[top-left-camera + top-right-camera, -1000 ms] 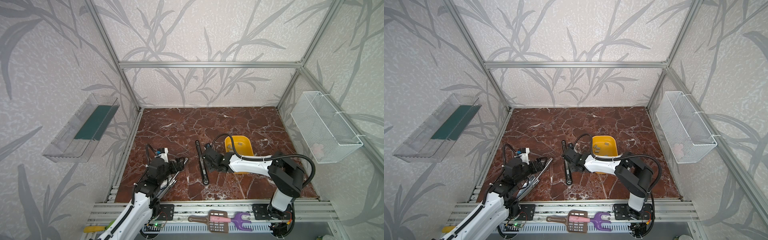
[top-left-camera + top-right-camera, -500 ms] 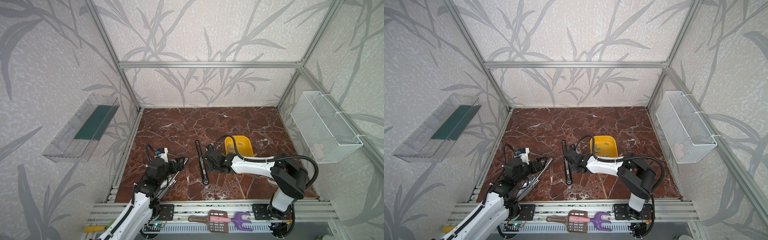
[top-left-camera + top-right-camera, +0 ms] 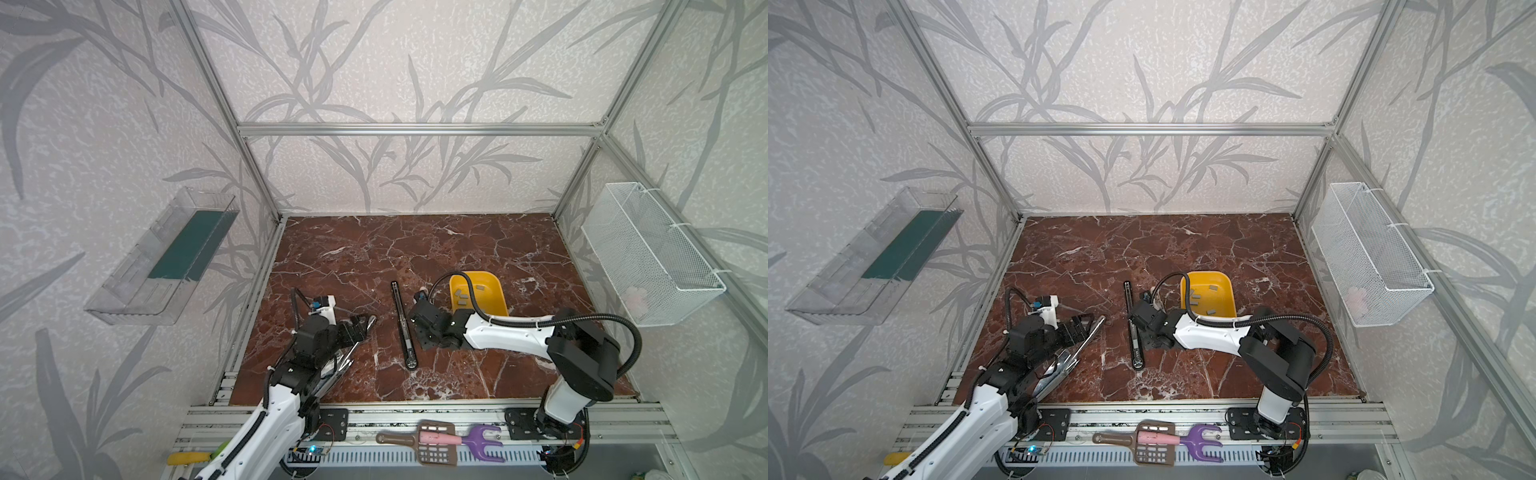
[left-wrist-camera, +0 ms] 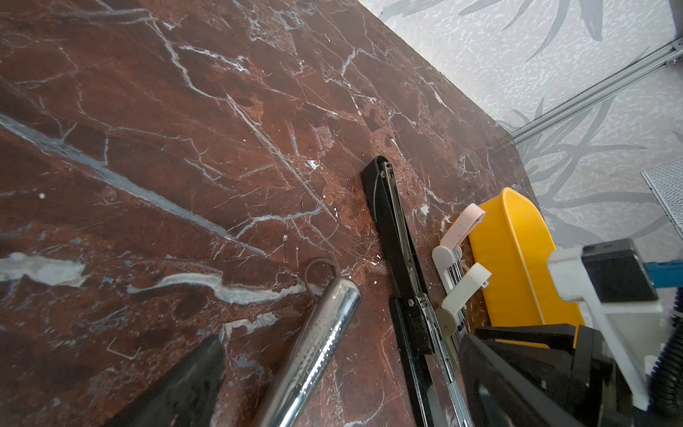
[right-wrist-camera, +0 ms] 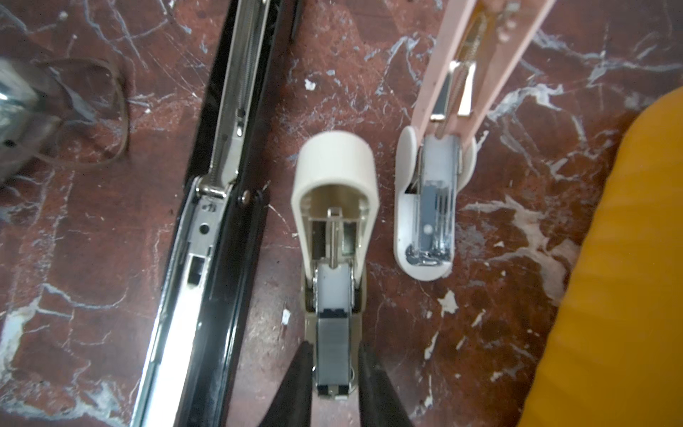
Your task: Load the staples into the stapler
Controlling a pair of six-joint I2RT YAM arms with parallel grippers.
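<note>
Currently the right gripper has its two dark fingers flanking the magazine of the beige stapler, one on each side with a narrow gap. Whether they press on it or stand just off it, I cannot tell. Between the fingertips sits one staple strip, grey, seated flat in the magazine. Its long axis runs along the magazine: one end butts the white pusher block, the other lies at the magazine mouth by the fingertips. The stapler's lid is hinged up.

Count, right wrist view: 3 staplers side by side on the marble table, long axes roughly parallel.
- black stapler: long, opened flat.
- beige stapler: between the other two, touching neither.
- pink stapler: opened; grey metal in its channel, staples or not unclear.

The yellow tray sits just beyond the right arm in both top views. It holds loose strips, at least 4 counted, lying at mixed angles; exact count unclear.

The left gripper has its jaws wide and holds nothing. The end of one chrome tool lies between its fingers, clear of the finger that shows beside it, near the black stapler.
</note>
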